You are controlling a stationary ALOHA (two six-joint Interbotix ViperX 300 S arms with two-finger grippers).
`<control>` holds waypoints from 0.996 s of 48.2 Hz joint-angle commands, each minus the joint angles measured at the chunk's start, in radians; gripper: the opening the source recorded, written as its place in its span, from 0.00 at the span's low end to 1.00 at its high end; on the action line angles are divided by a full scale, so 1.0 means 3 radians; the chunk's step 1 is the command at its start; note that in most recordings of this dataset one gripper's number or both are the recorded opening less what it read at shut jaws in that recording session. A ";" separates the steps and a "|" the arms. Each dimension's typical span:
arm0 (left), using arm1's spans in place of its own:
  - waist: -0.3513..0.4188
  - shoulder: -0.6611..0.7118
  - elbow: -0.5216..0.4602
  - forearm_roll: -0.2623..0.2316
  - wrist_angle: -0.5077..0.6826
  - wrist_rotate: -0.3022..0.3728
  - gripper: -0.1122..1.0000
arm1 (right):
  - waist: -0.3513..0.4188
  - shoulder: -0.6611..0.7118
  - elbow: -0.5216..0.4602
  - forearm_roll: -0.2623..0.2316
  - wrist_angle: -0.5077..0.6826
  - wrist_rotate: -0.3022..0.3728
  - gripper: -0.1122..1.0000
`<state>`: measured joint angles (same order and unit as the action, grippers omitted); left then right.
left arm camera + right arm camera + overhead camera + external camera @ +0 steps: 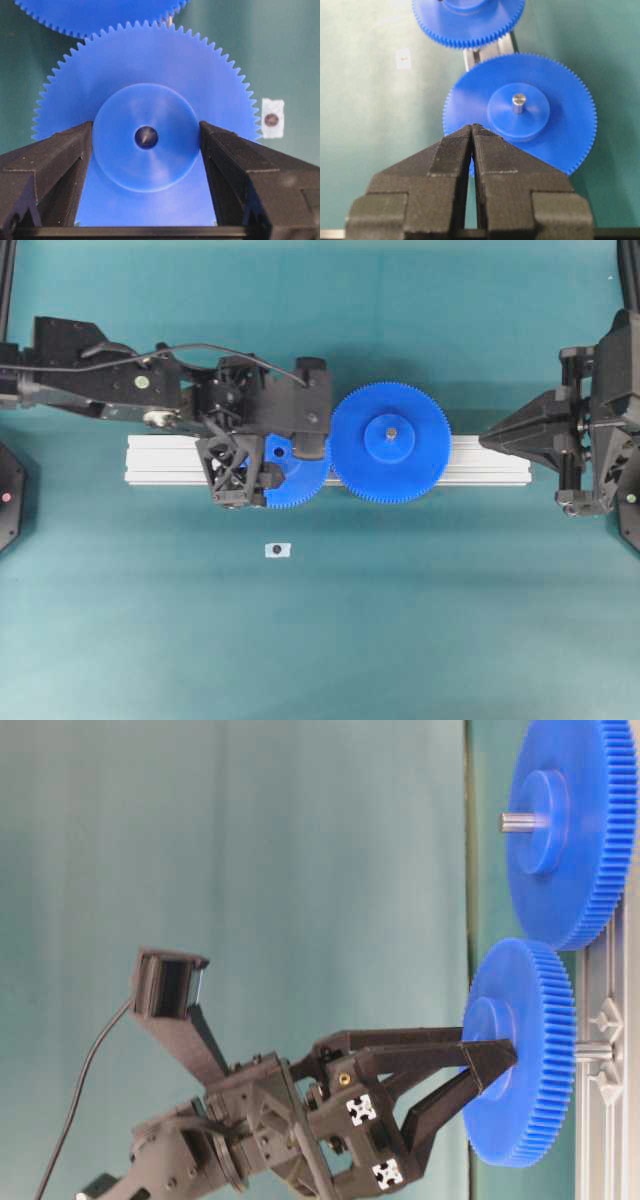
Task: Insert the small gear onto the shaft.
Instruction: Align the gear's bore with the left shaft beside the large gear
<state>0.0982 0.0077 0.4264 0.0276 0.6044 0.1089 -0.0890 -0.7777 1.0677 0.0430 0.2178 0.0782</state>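
Note:
The small gear [145, 65] fills the left wrist view, and my left gripper [146, 127] is shut on its raised hub, one finger [75, 150] on each side. A grey tip of the shaft [146, 137] shows inside the centre hole. From table level the small gear [520, 1050] stands a little off the rail, with the shaft [593, 1050] bare between them. Overhead, the left gripper [272, 455] covers most of the small gear [300, 485]. My right gripper [485, 440] is shut and empty at the rail's right end, tips together [472, 127].
The larger blue gear [390, 443] sits on its own pin [519, 102] on the aluminium rail [490, 465], its teeth right beside the small gear's. A small white tag with a black dot [278, 550] lies on the green table in front of the rail.

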 commanded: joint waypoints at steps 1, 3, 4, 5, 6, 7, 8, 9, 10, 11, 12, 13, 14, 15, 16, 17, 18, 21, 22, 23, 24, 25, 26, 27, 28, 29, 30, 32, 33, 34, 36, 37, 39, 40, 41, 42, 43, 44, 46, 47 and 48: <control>-0.0005 -0.0077 -0.0015 0.0005 -0.0010 -0.0010 0.76 | -0.0005 -0.0005 -0.0031 0.0005 -0.0020 0.0026 0.19; -0.0005 -0.0077 -0.0020 0.0005 -0.0010 -0.0010 0.76 | -0.0005 -0.0005 -0.0031 0.0005 -0.0020 0.0031 0.19; -0.0005 -0.0077 -0.0020 0.0005 -0.0010 -0.0010 0.76 | -0.0005 0.0000 -0.0031 0.0005 -0.0020 0.0031 0.19; -0.0005 -0.0077 -0.0015 0.0005 -0.0010 -0.0010 0.76 | -0.0005 0.0000 -0.0031 0.0005 -0.0020 0.0031 0.19; -0.0005 -0.0082 -0.0010 0.0005 -0.0010 -0.0010 0.76 | -0.0005 0.0000 -0.0031 0.0005 -0.0020 0.0031 0.19; -0.0005 -0.0087 -0.0005 0.0005 -0.0010 -0.0010 0.76 | -0.0005 0.0000 -0.0026 0.0005 -0.0020 0.0031 0.19; -0.0010 -0.0087 0.0005 0.0005 -0.0010 -0.0010 0.76 | -0.0005 0.0000 -0.0031 0.0005 -0.0020 0.0031 0.19; -0.0005 -0.0082 0.0015 0.0005 -0.0010 -0.0010 0.76 | -0.0005 0.0000 -0.0031 0.0005 -0.0020 0.0031 0.19; -0.0005 -0.0087 0.0026 0.0005 -0.0010 -0.0010 0.76 | 0.0000 0.0000 -0.0026 0.0005 -0.0015 0.0031 0.19; -0.0005 -0.0082 0.0031 0.0005 -0.0010 -0.0010 0.76 | -0.0005 0.0000 -0.0031 0.0005 -0.0015 0.0031 0.19; -0.0005 -0.0082 0.0046 0.0005 -0.0010 -0.0010 0.76 | 0.0000 0.0000 -0.0026 0.0005 -0.0020 0.0031 0.19; -0.0005 -0.0087 0.0061 0.0005 -0.0010 -0.0015 0.76 | -0.0005 0.0000 -0.0031 0.0005 -0.0015 0.0031 0.19; -0.0005 -0.0087 0.0072 0.0005 -0.0010 -0.0015 0.76 | -0.0005 -0.0005 -0.0026 0.0005 -0.0015 0.0031 0.19; -0.0005 -0.0087 0.0082 0.0005 -0.0010 -0.0015 0.76 | -0.0005 0.0000 -0.0026 0.0005 -0.0015 0.0031 0.19; -0.0010 -0.0092 0.0087 0.0005 -0.0005 -0.0015 0.76 | -0.0005 0.0000 -0.0026 0.0005 -0.0015 0.0031 0.19; -0.0010 -0.0092 0.0092 0.0005 -0.0010 -0.0015 0.76 | -0.0005 0.0000 -0.0031 0.0005 -0.0015 0.0036 0.19; -0.0010 -0.0097 0.0092 0.0005 -0.0010 -0.0015 0.76 | -0.0005 0.0000 -0.0026 0.0005 -0.0015 0.0046 0.19; -0.0015 -0.0102 0.0082 0.0005 -0.0005 -0.0015 0.76 | -0.0005 0.0000 -0.0026 0.0005 -0.0020 0.0077 0.19; -0.0015 -0.0107 0.0077 0.0005 -0.0005 -0.0015 0.76 | -0.0005 0.0000 -0.0026 0.0005 -0.0015 0.0087 0.19; -0.0015 -0.0112 0.0077 0.0005 -0.0005 -0.0010 0.76 | -0.0005 -0.0005 -0.0020 0.0005 -0.0020 0.0092 0.19; -0.0015 -0.0118 0.0072 0.0005 -0.0005 -0.0010 0.76 | -0.0005 0.0000 -0.0015 0.0005 -0.0020 0.0097 0.19; -0.0015 -0.0112 0.0066 0.0005 -0.0010 -0.0005 0.76 | -0.0005 0.0000 -0.0015 0.0005 -0.0020 0.0097 0.19; -0.0010 -0.0112 0.0066 0.0005 -0.0005 -0.0005 0.76 | -0.0005 0.0000 -0.0010 0.0005 -0.0020 0.0102 0.19; -0.0015 -0.0112 0.0066 0.0005 -0.0005 -0.0005 0.76 | -0.0005 0.0000 -0.0005 0.0005 -0.0026 0.0102 0.19; -0.0015 -0.0112 0.0066 0.0005 -0.0005 0.0000 0.76 | -0.0005 0.0000 0.0000 0.0005 -0.0026 0.0102 0.19; -0.0015 -0.0112 0.0066 0.0005 -0.0005 0.0000 0.76 | -0.0005 0.0000 0.0000 0.0005 -0.0026 0.0102 0.19; -0.0015 -0.0102 0.0077 0.0005 0.0005 0.0000 0.76 | -0.0005 0.0000 0.0000 0.0005 -0.0031 0.0102 0.19; -0.0015 -0.0102 0.0077 0.0005 0.0020 0.0000 0.76 | -0.0005 -0.0005 0.0000 0.0005 -0.0031 0.0102 0.19; -0.0015 -0.0102 0.0072 0.0005 0.0041 -0.0005 0.76 | -0.0005 0.0000 0.0000 0.0005 -0.0031 0.0102 0.19; -0.0015 -0.0102 0.0066 0.0005 0.0061 -0.0005 0.76 | -0.0005 -0.0005 0.0000 0.0005 -0.0031 0.0102 0.19; -0.0015 -0.0112 0.0046 0.0005 0.0102 0.0000 0.76 | -0.0005 -0.0005 0.0000 0.0005 -0.0031 0.0102 0.19; -0.0020 -0.0112 0.0041 0.0005 0.0133 -0.0005 0.76 | -0.0005 -0.0010 0.0000 0.0005 -0.0031 0.0102 0.19; -0.0015 -0.0128 0.0020 0.0005 0.0174 0.0000 0.76 | -0.0005 -0.0015 0.0005 0.0005 -0.0031 0.0102 0.19; -0.0015 -0.0133 0.0015 0.0005 0.0189 0.0005 0.77 | -0.0005 -0.0020 0.0005 0.0005 -0.0031 0.0102 0.19; -0.0020 -0.0138 0.0005 0.0005 0.0205 0.0010 0.77 | -0.0005 -0.0026 0.0005 0.0005 -0.0031 0.0102 0.19; -0.0020 -0.0138 0.0000 0.0005 0.0220 0.0015 0.78 | 0.0000 -0.0031 0.0005 0.0005 -0.0031 0.0102 0.19; -0.0020 -0.0138 -0.0005 0.0005 0.0225 0.0020 0.78 | -0.0005 -0.0036 0.0010 0.0005 -0.0031 0.0102 0.19; -0.0015 -0.0138 -0.0005 0.0005 0.0230 0.0026 0.79 | -0.0005 -0.0036 0.0010 0.0005 -0.0031 0.0102 0.19; -0.0015 -0.0138 -0.0015 0.0005 0.0240 0.0026 0.81 | 0.0000 -0.0046 0.0015 0.0005 -0.0031 0.0102 0.19; -0.0015 -0.0133 -0.0015 0.0005 0.0245 0.0026 0.82 | -0.0005 -0.0051 0.0015 0.0005 -0.0031 0.0102 0.19; -0.0015 -0.0133 -0.0015 0.0005 0.0245 0.0026 0.83 | -0.0005 -0.0056 0.0020 0.0005 -0.0031 0.0102 0.19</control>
<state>0.0966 -0.0077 0.4418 0.0276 0.6750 0.1166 -0.0890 -0.7915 1.0815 0.0430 0.2178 0.1012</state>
